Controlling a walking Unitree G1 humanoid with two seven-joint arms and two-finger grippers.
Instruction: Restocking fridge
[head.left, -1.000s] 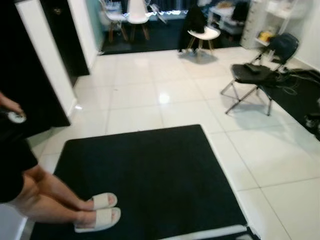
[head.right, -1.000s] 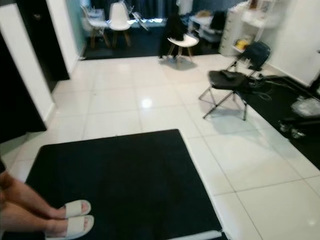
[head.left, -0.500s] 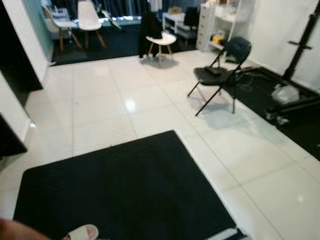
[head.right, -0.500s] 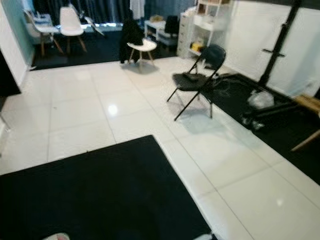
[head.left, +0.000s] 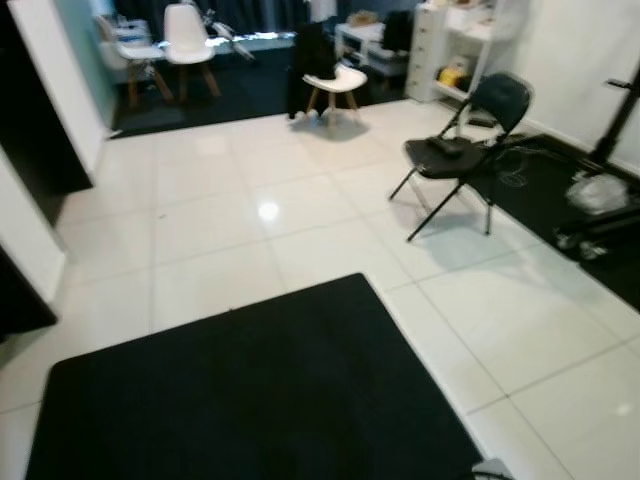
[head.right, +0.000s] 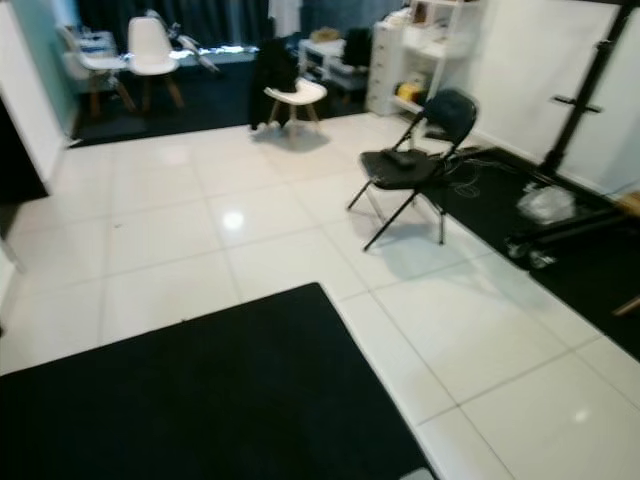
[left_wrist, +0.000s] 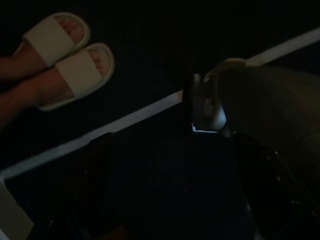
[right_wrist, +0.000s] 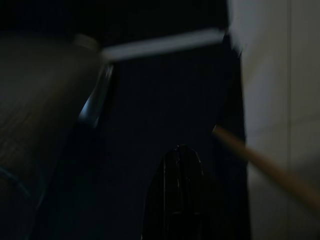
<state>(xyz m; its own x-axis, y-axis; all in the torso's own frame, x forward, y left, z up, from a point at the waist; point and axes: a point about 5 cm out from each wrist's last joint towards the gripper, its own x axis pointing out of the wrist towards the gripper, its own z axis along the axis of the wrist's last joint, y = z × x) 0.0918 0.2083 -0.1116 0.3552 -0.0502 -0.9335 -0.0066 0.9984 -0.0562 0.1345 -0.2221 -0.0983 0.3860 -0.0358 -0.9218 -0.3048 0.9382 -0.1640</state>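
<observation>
No fridge or stock can be made out; ahead lie a black mat (head.left: 250, 390), white tiles and a folding chair (head.left: 460, 150). Both arms hang idle over the mat, so neither is nearer, and I cannot tell how the left gripper (left_wrist: 165, 200) or right gripper (right_wrist: 177, 195) is set

You're looking at white tile floor (head.left: 250, 230), glossy, w/ a light glare spot at approx 12 o'clock. Black mat (head.left: 250, 400) lies flat on it, nearest you, filling the 6 o'clock area. Black folding chair (head.left: 462, 150) stands on the tiles at 2 o'clock. White chair (head.left: 335, 85) w/ dark cloth at 12–1 o'clock; two more white chairs (head.left: 165, 45) at 11. Left wrist cam: a person's feet in white slides (left_wrist: 60, 60) on the mat.
</observation>
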